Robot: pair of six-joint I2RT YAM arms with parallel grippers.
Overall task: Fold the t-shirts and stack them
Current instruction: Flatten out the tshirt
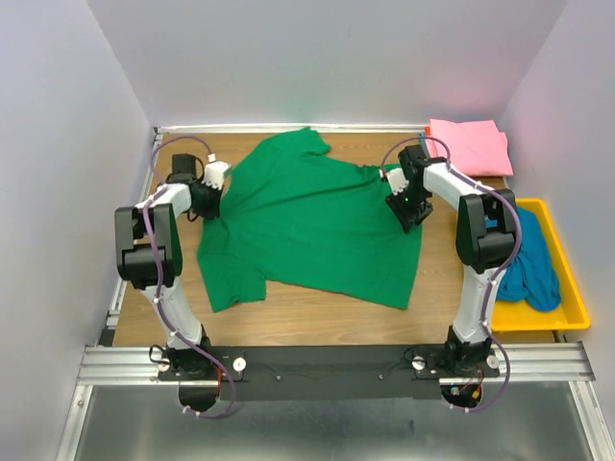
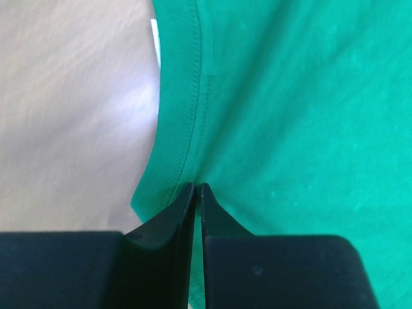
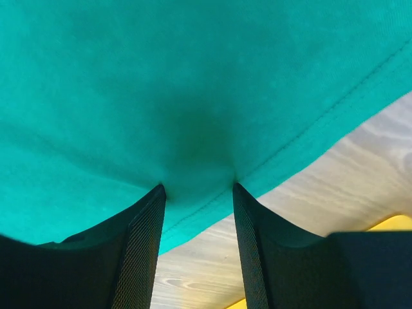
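One green t-shirt [image 1: 307, 230], left gripper [image 2: 198, 187] pinching collar, right gripper [image 3: 196, 187] astride edge

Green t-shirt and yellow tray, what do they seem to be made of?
The green t-shirt looks like soft matte knit fabric, probably cotton: it wrinkles and shows stitched hems. The yellow tray looks like smooth rigid plastic, judging by its even colour and crisp raised rim.

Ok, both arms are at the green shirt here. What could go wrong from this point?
1. The left gripper is shut on only the stitched collar of the green t-shirt, and holds it at the very tip, so a pull may slip the fabric free.
2. The right gripper is open, with fabric bunched at its tips but not clamped. If the left one lifts alone, the shirt may skew or crumple.
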